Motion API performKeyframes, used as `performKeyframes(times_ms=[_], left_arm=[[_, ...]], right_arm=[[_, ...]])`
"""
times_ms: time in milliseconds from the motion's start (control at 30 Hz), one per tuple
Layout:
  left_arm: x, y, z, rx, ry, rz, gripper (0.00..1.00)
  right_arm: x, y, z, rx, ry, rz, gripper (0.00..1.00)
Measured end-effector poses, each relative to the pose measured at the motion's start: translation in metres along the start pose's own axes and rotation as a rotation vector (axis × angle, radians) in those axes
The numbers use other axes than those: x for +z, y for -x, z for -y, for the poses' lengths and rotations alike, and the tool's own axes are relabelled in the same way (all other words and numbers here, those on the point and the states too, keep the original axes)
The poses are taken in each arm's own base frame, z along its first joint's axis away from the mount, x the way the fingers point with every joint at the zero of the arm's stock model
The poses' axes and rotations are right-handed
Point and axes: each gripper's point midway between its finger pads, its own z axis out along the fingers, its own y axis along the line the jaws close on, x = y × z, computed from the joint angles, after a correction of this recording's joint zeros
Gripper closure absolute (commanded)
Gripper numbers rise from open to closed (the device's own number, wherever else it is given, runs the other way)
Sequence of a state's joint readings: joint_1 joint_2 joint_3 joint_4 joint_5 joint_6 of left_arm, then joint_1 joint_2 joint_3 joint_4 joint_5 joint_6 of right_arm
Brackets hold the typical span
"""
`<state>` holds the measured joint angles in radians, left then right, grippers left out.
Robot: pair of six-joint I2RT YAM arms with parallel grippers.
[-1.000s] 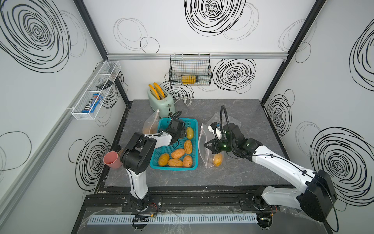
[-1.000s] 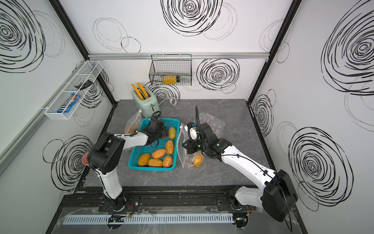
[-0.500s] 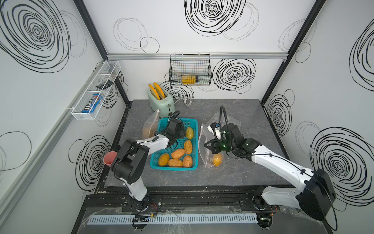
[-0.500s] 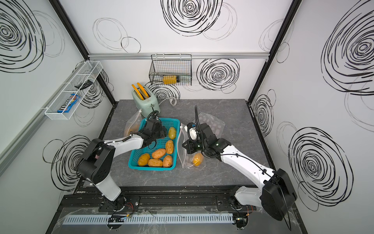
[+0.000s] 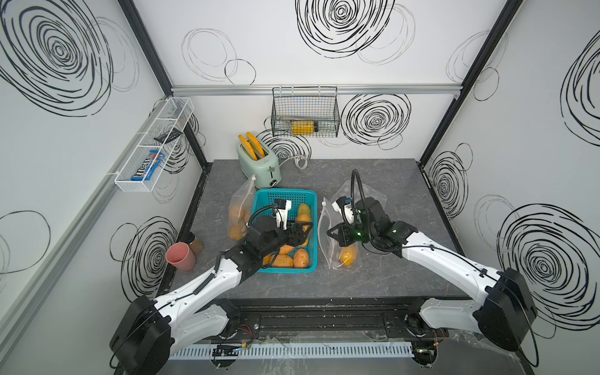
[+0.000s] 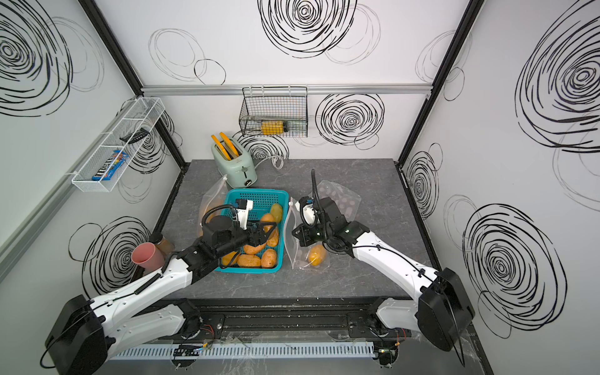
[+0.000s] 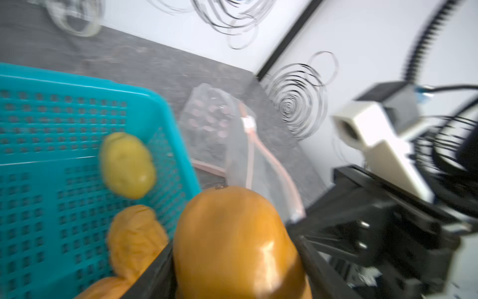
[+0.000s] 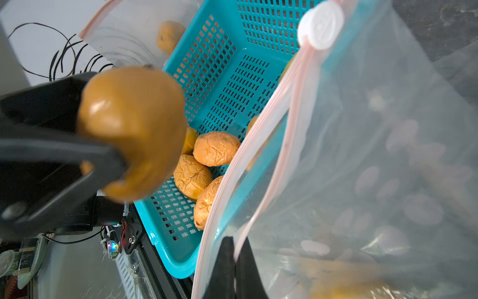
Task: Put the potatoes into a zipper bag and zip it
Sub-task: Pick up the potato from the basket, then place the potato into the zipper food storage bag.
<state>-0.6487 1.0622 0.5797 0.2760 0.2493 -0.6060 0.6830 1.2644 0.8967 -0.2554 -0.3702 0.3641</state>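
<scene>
- Left gripper point(image 5: 302, 232) has its black jaws partway apart and clasped around one orange-brown potato point(image 7: 238, 246). It holds the potato in the air over the right side of the teal basket, close to the mouth of the zipper bag. The left wrist view is blurred.
- Right gripper point(image 8: 234, 248) is pinched fully together on the near part of the zipper bag point(image 8: 362, 155) rim. It holds one pink strip up while the other strip bows away, so the mouth gapes left toward the basket.
- Grey stone-pattern table point(image 5: 389, 279) carries the basket, the bags and the toaster.
- Teal basket point(image 5: 285, 194) sits left of centre, with its far left corner bare. The zipper bag stands just beside its right wall.
- Seen in both top views, the zipper bag is clear. Its white slider point(image 8: 320, 24) sits at the far end of the rim, and one bagged potato point(image 5: 348, 256) lies in its near end, low on the table.
- Second clear bag point(image 5: 238, 214) leans against the basket's left wall with orange potatoes inside.
- Flat spotted bag point(image 5: 373, 198) lies on the table far and right of the right gripper.
- Mint toaster point(image 5: 259, 164) stands at the far edge, beyond the basket, with two orange slices sticking up.
- Loose potatoes point(image 5: 302, 258) cluster in the basket's near-right corner, touching one another. A paler yellow-green potato point(image 5: 303, 209) lies farther back along the right wall.
- Pink cup point(image 5: 180, 256) stands on the table at the left edge.
</scene>
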Motion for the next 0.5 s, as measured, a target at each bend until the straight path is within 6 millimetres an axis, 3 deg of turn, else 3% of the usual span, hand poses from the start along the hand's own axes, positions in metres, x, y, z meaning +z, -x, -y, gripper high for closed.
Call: performKeyframes(times_ms=[100, 167, 333, 500], left_arm=[[0.005, -0.016, 0.037, 0.025, -0.151, -0.06, 0.44], [0.009, -0.029, 0.047, 0.029, -0.197, -0.104, 0.44], [0.023, -0.046, 0.034, 0.004, -0.173, -0.166, 0.46], [0.032, -0.05, 0.03, -0.004, -0.173, -0.17, 0.47]], right_arm=[[0.0, 0.0, 0.0, -0.002, 0.0, -0.001, 1.0], [0.0, 0.0, 0.0, -0.002, 0.0, -0.001, 1.0], [0.0, 0.0, 0.001, -0.002, -0.003, 0.0, 1.0], [0.001, -0.001, 0.007, 0.004, -0.03, 0.003, 1.0]])
